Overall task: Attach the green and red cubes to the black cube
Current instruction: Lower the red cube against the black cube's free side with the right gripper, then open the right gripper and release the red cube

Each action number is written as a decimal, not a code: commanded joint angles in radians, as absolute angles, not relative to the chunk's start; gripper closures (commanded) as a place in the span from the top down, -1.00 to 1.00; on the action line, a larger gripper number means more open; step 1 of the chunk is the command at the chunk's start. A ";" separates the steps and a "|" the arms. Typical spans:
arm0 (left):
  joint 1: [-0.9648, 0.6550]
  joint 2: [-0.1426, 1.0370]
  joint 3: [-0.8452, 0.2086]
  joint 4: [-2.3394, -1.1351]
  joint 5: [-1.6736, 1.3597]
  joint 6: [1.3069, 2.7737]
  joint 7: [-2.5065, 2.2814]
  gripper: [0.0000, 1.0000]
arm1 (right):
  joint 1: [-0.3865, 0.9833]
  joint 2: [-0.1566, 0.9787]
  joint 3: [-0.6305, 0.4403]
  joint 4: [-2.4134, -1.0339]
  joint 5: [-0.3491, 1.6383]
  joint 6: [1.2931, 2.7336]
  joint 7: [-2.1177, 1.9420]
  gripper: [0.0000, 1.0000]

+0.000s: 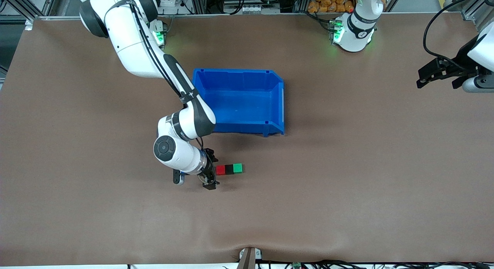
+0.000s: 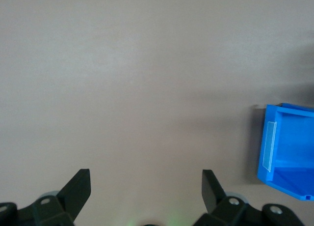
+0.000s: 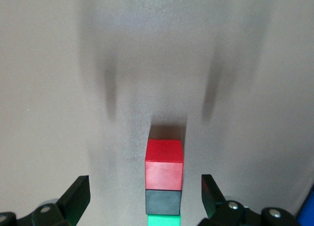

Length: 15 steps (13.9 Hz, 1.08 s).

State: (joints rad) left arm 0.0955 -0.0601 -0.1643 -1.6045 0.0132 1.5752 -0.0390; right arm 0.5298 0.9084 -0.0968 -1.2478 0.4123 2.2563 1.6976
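Red cube (image 1: 220, 170), black cube (image 1: 229, 169), green cube (image 1: 238, 168): touching in row on desk (image 1: 347, 184), nearer front camera than blue bin (image 1: 278, 107). Row's long axis runs away from right end effector (image 1: 211, 172), red end just beside it, fingers apart, empty. Left end effector (image 1: 432, 74) apart, waits well away at left arm's end of desk.

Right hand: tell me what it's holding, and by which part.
Nothing. The right hand is open beside the red cube, gripping none of the joined row.

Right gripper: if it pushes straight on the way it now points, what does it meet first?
Probably the red cube, the near end of the row with the black cube and green cube. It lies centred between the open jaws of the right gripper; height above the table is unclear.
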 commanded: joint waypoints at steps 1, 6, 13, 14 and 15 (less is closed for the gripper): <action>0.100 -0.051 -0.167 -1.583 0.021 1.557 -0.023 1.00 | 0.525 0.887 -0.103 -1.258 0.416 2.200 1.677 1.00; 0.100 -0.051 -0.167 -1.583 0.021 1.557 -0.029 1.00 | 0.509 0.851 -0.109 -1.252 0.411 2.152 1.628 1.00; 0.100 -0.051 -0.167 -1.583 0.021 1.557 -0.031 1.00 | 0.483 0.804 -0.146 -1.250 0.400 2.033 1.479 1.00; 0.100 -0.051 -0.167 -1.583 0.021 1.557 -0.028 1.00 | 0.479 0.802 -0.147 -1.249 0.400 2.023 1.471 1.00; 0.100 -0.051 -0.167 -1.583 0.021 1.557 -0.028 1.00 | 0.477 0.798 -0.149 -1.250 0.399 2.013 1.450 1.00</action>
State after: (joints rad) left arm 0.0955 -0.0600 -0.1639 -1.6045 0.0132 1.5736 -0.0390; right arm 0.4916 0.8233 -0.1560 -1.2398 0.4091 2.0419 1.4869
